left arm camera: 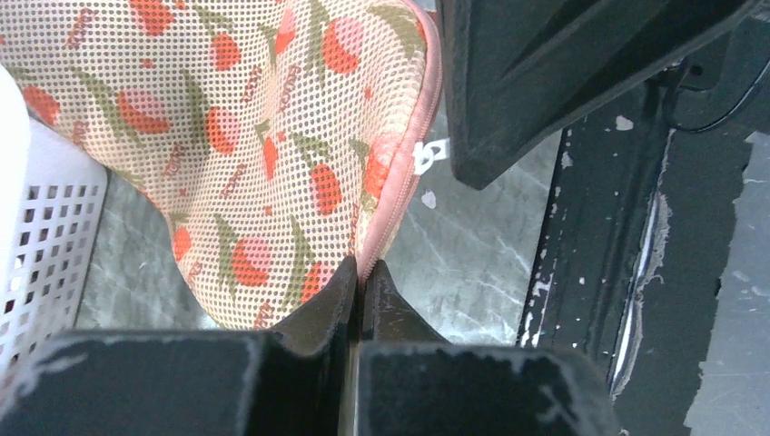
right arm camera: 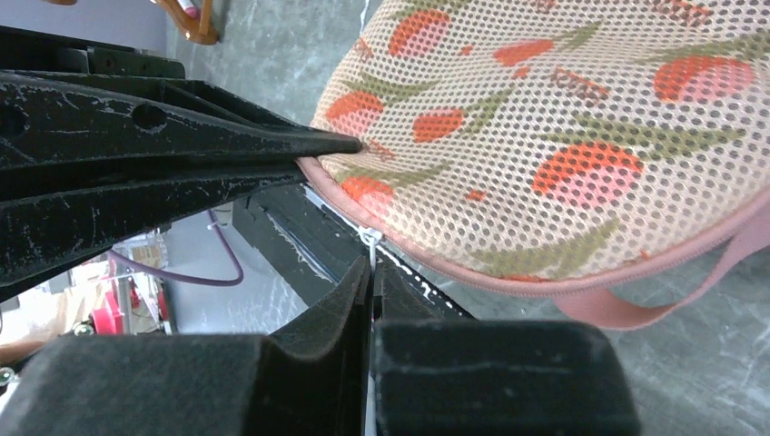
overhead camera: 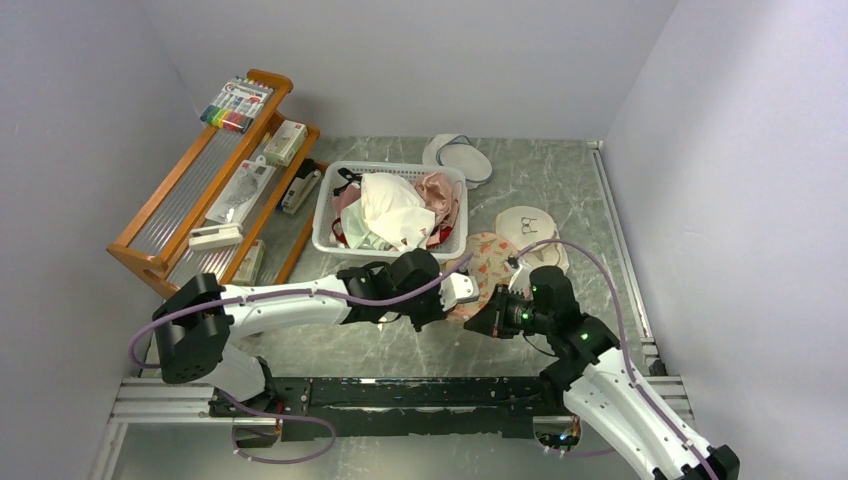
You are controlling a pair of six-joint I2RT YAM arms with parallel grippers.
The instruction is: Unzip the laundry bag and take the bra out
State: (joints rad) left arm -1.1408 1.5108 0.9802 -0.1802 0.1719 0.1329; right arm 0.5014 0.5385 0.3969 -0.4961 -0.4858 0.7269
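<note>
The laundry bag, peach mesh with red flowers and pink trim, lies right of the basket between my grippers. It looks zipped closed. My left gripper is shut on the bag's pink trimmed edge, with its tips pinching the seam. My right gripper is shut on the small white zipper pull, its tips just below the bag. The pull also shows in the left wrist view. A pink strap hangs from the bag. The black bra is hidden.
A white basket of white and pink clothes stands behind the bag. Two white round pouches lie at the back right. A wooden rack stands at the left. The black base rail runs along the near edge.
</note>
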